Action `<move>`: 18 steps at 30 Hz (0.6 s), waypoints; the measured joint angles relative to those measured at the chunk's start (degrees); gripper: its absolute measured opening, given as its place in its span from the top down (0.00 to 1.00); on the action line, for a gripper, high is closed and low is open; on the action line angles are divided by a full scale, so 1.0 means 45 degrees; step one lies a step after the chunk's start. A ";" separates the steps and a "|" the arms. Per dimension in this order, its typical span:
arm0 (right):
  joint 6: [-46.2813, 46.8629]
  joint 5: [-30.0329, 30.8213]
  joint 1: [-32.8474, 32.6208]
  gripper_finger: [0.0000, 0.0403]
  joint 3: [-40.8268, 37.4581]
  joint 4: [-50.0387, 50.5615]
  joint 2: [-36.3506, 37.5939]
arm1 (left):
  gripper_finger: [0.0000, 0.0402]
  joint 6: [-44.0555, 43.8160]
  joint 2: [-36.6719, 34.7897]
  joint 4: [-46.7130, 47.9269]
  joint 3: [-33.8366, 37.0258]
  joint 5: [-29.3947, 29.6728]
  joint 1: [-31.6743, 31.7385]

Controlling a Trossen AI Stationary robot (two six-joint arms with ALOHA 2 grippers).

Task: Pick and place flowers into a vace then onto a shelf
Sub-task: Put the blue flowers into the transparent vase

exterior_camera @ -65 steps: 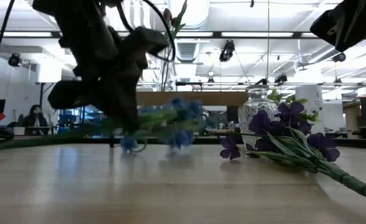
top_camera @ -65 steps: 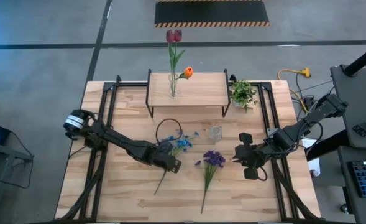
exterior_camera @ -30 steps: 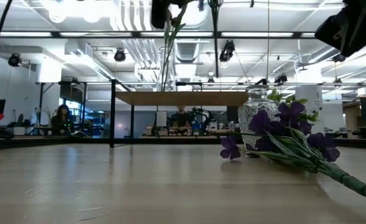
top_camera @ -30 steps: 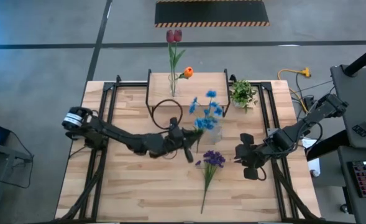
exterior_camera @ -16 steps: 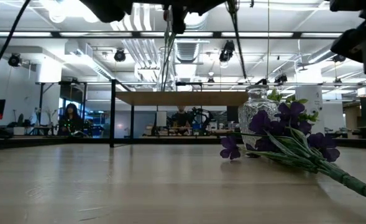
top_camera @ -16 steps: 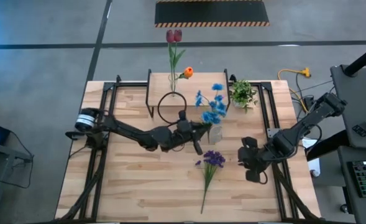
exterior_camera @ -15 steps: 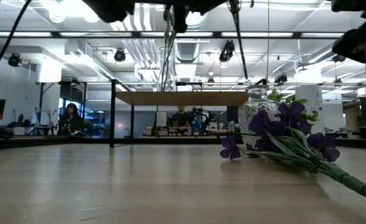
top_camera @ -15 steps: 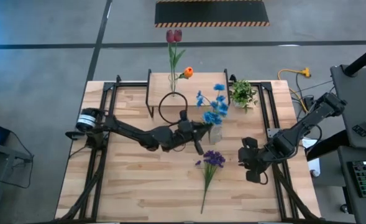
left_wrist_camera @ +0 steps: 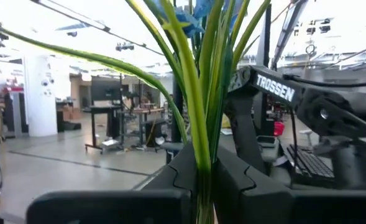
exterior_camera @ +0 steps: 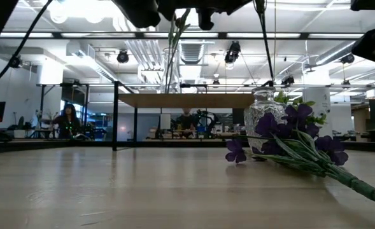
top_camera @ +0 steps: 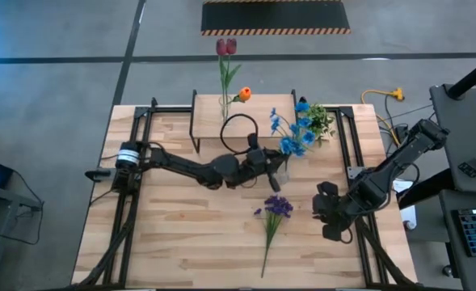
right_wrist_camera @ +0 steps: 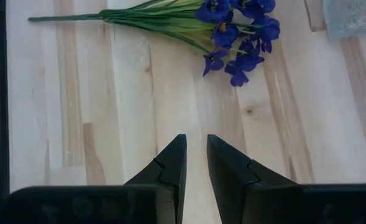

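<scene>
The left gripper [top_camera: 263,164] reaches across the middle of the wooden table [top_camera: 165,242], its fingers [left_wrist_camera: 229,177] pinched on the green stems of the blue small-blossom spray [top_camera: 294,133]. The spray is held off the table, leaning away from the gripper, its blue heads spread above the front right corner of the shelf [top_camera: 258,113] and beside the small potted plant [top_camera: 318,120]. A clear glass vase [top_camera: 281,171] stands on the table right beside that gripper, just in front of the shelf; whether the stem ends are inside it cannot be told from above.

On the shelf stands a thin glass vase [top_camera: 225,111] holding the dark red tulips [top_camera: 226,47] and the orange bud [top_camera: 244,94].

The purple bunch [top_camera: 276,207] lies flat on the table nearer the front edge, blossoms toward the shelf and its stem trailing toward the front (in the low view it lies in front of the cut-glass vase [exterior_camera: 265,113]).

The right gripper [top_camera: 328,212] hovers over the table's right side, near the purple bunch but apart from it; its fingers [right_wrist_camera: 173,165] stand slightly parted with nothing between them.
</scene>
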State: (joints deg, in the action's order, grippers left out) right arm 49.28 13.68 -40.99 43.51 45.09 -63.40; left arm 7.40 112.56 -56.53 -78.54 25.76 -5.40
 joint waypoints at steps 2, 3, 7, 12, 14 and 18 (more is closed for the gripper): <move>0.0130 0.0013 -0.0100 0.86 -0.0066 -0.0008 0.0000 | 0.97 0.0115 -0.0015 0.0005 -0.0028 -0.0001 0.0085; 0.0230 0.0027 -0.0154 0.86 -0.0116 -0.0003 0.0000 | 0.97 0.0116 -0.0021 0.0062 -0.0014 -0.0004 0.0121; 0.0471 0.0094 -0.0271 0.86 -0.0334 -0.0117 0.0000 | 0.97 0.0112 -0.0026 0.0858 -0.0005 -0.0010 0.0259; 0.0737 0.0099 -0.0316 0.86 -0.0559 -0.0199 0.0000 | 0.97 0.0103 -0.0045 0.1418 0.0009 -0.0005 0.0274; 0.0737 0.0096 -0.0316 0.86 -0.0583 -0.0203 0.0000 | 0.97 0.0103 -0.0045 0.1470 0.0019 -0.0005 0.0269; 0.0723 0.0100 -0.0316 0.86 -0.0583 -0.0210 0.0000 | 0.97 0.0098 -0.0047 0.1455 0.0024 -0.0005 0.0284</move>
State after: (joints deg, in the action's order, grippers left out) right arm 52.54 14.13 -42.41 40.88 44.15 -63.40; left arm 7.84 112.35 -49.98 -78.43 25.74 -4.12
